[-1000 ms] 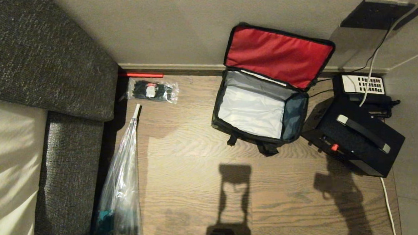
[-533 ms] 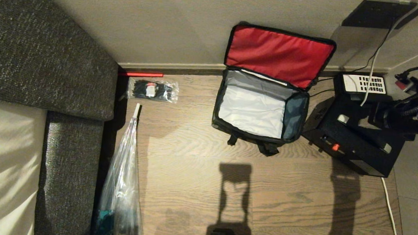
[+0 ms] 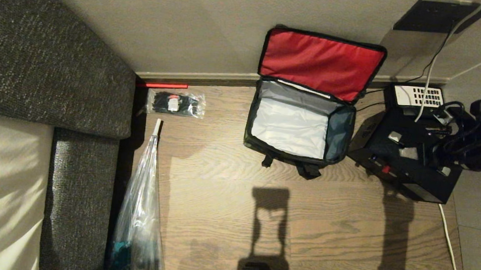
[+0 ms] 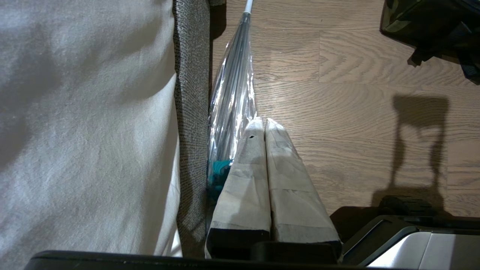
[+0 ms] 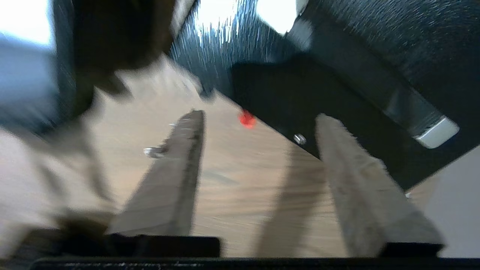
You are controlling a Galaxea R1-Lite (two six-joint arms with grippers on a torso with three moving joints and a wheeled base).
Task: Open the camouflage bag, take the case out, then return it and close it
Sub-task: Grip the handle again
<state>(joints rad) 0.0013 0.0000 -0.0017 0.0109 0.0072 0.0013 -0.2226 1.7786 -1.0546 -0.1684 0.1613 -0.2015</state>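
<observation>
Camouflage bag [image 3: 298, 125] lid open, empty; right gripper [image 5: 258, 116] fingers apart above black case [image 3: 403, 168]; left gripper [image 4: 264, 125] together

The right arm reaches in from the right edge of the head view, a dark mass of links and looped cables. Its right claw [image 5: 258, 120] points down with its two pale fingers [image 5: 176, 165] spread well apart, and nothing sits between them. The wrist view of it is smeared. The left arm is out of the head view; its left claw [image 4: 264, 125] hangs high and points down at the floor, the two taped fingers [image 4: 243, 176] pressed together along their full length, with nothing held.
</observation>
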